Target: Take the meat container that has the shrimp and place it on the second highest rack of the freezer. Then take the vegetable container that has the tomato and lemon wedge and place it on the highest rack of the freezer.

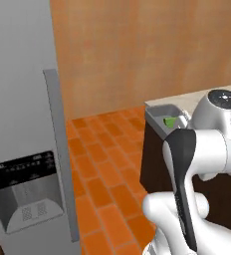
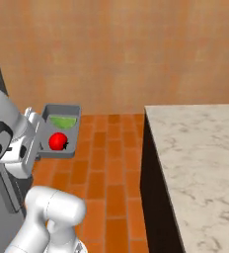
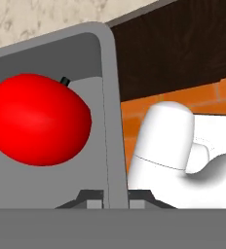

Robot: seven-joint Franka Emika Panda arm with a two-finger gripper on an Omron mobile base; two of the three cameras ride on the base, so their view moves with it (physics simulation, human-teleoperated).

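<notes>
The two-finger gripper (image 3: pixel 116 197) pinches one side wall of the shallow grey vegetable container (image 2: pixel 51 148), held off the floor between freezer and counter; such an edge grip risks tilting, rolling the glossy red tomato (image 2: pixel 57 141) or green lemon wedge (image 2: pixel 63 121) out

A plain wall of warm orange-brown wood grain (image 2: pixel 136 49) closes the far side of the room. Below it runs a floor of rust-orange rectangular tiles with darker joints (image 2: pixel 111 168). On the right stands a dark brown wooden counter cabinet (image 2: pixel 153 197) topped by a pale, veined marble slab (image 2: pixel 200 153). Light is even and soft.
</notes>
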